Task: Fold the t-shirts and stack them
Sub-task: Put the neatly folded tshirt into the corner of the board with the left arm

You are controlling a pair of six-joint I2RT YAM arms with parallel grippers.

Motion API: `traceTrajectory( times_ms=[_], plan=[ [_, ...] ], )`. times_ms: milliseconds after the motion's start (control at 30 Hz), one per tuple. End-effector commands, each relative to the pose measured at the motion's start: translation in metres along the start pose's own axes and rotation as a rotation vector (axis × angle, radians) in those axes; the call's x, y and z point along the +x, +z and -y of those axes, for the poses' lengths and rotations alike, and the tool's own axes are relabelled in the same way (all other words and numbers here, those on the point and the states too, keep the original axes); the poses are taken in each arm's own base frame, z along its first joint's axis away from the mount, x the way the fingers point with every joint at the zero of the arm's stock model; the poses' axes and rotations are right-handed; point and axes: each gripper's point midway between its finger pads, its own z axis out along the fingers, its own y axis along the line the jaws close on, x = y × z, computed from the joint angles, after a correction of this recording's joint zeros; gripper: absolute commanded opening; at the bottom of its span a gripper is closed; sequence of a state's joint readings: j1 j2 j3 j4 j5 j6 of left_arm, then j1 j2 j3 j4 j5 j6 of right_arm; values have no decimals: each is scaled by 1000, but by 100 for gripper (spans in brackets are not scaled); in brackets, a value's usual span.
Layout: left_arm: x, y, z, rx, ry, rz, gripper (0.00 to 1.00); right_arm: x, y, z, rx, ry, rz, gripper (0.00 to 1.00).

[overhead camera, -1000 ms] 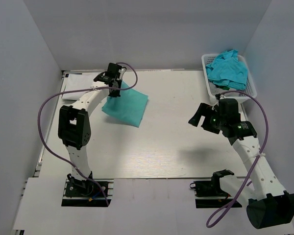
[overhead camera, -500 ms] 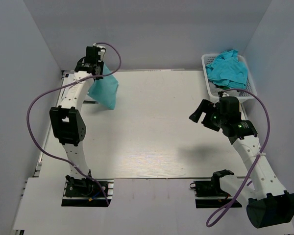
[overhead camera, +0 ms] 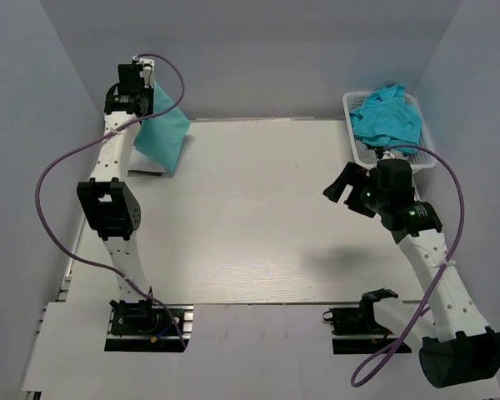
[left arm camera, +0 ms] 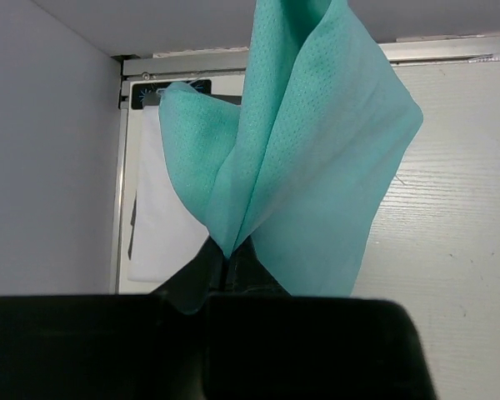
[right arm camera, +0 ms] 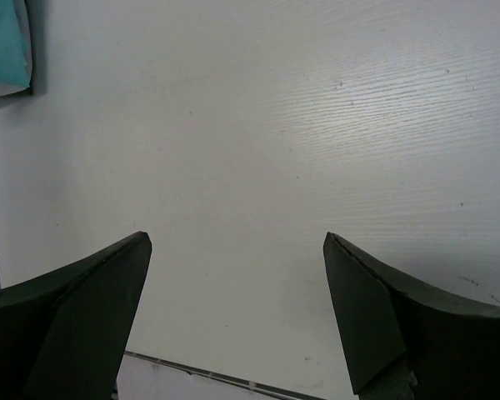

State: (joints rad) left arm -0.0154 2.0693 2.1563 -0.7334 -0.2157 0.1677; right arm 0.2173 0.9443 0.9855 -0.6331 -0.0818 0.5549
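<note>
My left gripper (overhead camera: 143, 104) is shut on a folded teal t-shirt (overhead camera: 163, 137) and holds it in the air at the table's far left corner; it hangs down in folds in the left wrist view (left arm camera: 317, 158). Under it a folded white t-shirt (left arm camera: 162, 225) lies flat by the left wall, partly hidden by the teal one. My right gripper (overhead camera: 340, 188) is open and empty above the right side of the table; its wrist view shows bare tabletop between its fingers (right arm camera: 92, 308). Several crumpled teal t-shirts (overhead camera: 387, 117) fill the basket.
A white lattice basket (overhead camera: 422, 158) stands at the far right corner. Grey walls close in the table on the left, back and right. A purple cable loops off each arm.
My left gripper has carried the teal t-shirt from the table's left-middle up to the far left corner. The right arm has barely moved.
</note>
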Motion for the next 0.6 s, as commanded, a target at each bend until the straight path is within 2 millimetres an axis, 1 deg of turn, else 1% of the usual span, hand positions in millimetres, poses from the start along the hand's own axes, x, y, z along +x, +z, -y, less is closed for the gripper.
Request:
traceTrajectory(
  times_ms=[0, 67, 100, 133, 167, 200, 267, 300, 333, 367, 400, 433, 467, 500, 567],
  plan=[
    [-30, -18, -13, 23, -13, 89, 0, -16, -4, -10, -17, 3, 39, 90],
    [-27, -15, -23, 14, -25, 88, 0, -17, -4, -13, -31, 6, 36, 90],
    [-27, -15, -21, 26, -25, 90, 0, -16, -2, -14, -37, 7, 28, 90],
    [-27, -13, -29, 13, -33, 95, 0, -14, -1, -14, -40, 19, 19, 90],
    [-25, -8, -33, 16, -38, 91, 0, -14, 0, -16, -46, 22, 17, 90],
    [-25, -8, -33, 16, -38, 91, 0, -13, 0, -17, -54, 19, 14, 90],
    [-12, 6, -43, 0, -48, 58, 0, -12, 2, -17, -52, 30, 7, 90],
    [-12, 6, -43, 0, -48, 58, 0, -11, 4, -15, -46, 35, -1, 90],
    [-6, 12, -49, -8, -63, 43, 0, -14, 3, -18, -54, 38, 6, 90],
    [-8, 12, -50, -10, -65, 51, 0, -13, 4, -18, -54, 39, 1, 90],
    [0, 18, -61, -28, -76, 34, 0, -14, 4, -20, -63, 38, -2, 90],
    [-2, 19, -62, -30, -77, 44, 0, -17, 4, -24, -78, 35, 1, 90],
    [6, 26, -66, -29, -83, 27, 0, -18, 4, -25, -80, 33, 2, 90],
    [8, 30, -63, -13, -82, 20, 0, -19, 5, -27, -85, 39, -2, 90],
    [16, 40, -76, -34, -96, 14, 0, -20, 7, -30, -97, 37, -13, 90]
  ],
)
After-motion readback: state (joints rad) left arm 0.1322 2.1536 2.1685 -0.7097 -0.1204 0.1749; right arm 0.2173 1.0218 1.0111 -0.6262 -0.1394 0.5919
